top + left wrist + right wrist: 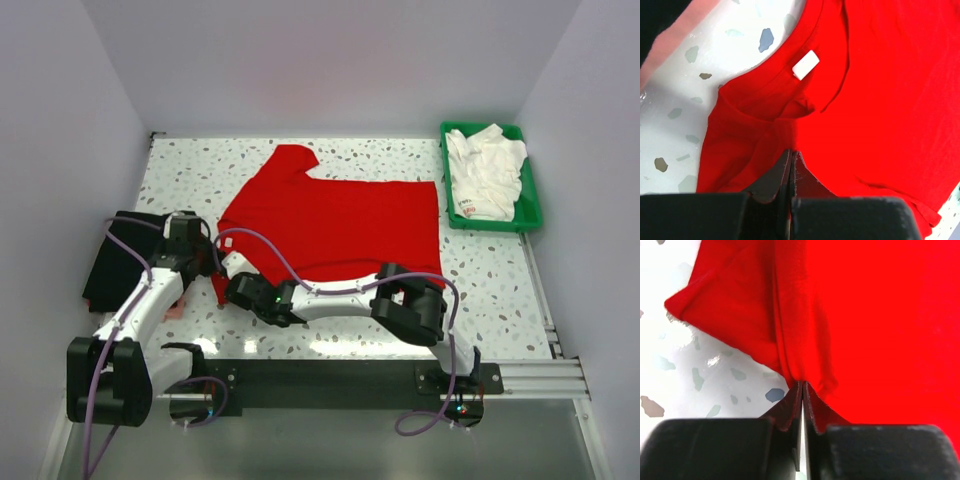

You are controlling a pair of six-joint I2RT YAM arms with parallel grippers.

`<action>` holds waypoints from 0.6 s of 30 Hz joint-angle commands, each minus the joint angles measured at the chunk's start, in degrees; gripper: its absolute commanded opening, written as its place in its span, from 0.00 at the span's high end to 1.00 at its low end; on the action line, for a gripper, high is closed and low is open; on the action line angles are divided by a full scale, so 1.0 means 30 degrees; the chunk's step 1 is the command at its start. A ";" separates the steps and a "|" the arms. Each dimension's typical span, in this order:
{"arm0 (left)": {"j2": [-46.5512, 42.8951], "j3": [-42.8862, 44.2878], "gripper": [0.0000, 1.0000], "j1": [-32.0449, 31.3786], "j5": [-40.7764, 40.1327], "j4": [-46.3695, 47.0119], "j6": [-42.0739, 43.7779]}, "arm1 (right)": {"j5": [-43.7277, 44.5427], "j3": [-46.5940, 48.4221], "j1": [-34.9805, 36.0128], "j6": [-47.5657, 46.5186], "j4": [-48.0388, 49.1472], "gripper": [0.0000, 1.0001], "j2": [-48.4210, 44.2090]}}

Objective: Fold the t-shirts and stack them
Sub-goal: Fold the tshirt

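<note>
A red t-shirt [340, 225] lies spread flat mid-frame. At its lower-left edge the left gripper [791, 155] and right gripper [802, 386] each clamp tight on its cloth. A black t-shirt [110, 262] sits far left; white t-shirts [485, 175] fill a green tray [490, 226], upper right.

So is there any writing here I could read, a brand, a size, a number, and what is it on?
On the small white neck label inside the collar of the bright red cloth t-shirt: looks blank, nothing readable.
On the crumpled white cloth t-shirts in the green plastic tray: a small red print, too small to read.
No other lettering shows.
</note>
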 commanded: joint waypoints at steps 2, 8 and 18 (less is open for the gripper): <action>0.0218 0.1088 1.00 -0.0105 0.0257 0.0574 0.0574 | 0.1352 0.0945 -0.0120 -0.0459 -0.0208 0.99 -0.0835; 0.1008 0.1819 1.00 -0.0105 0.0257 0.0575 0.0604 | 0.0623 0.0916 -0.1202 -0.0635 -0.0414 1.00 -0.1889; 0.3000 0.3432 1.00 -0.0105 0.0316 0.0808 0.0399 | -0.1603 0.1794 -0.3400 -0.0958 -0.0647 1.00 -0.2126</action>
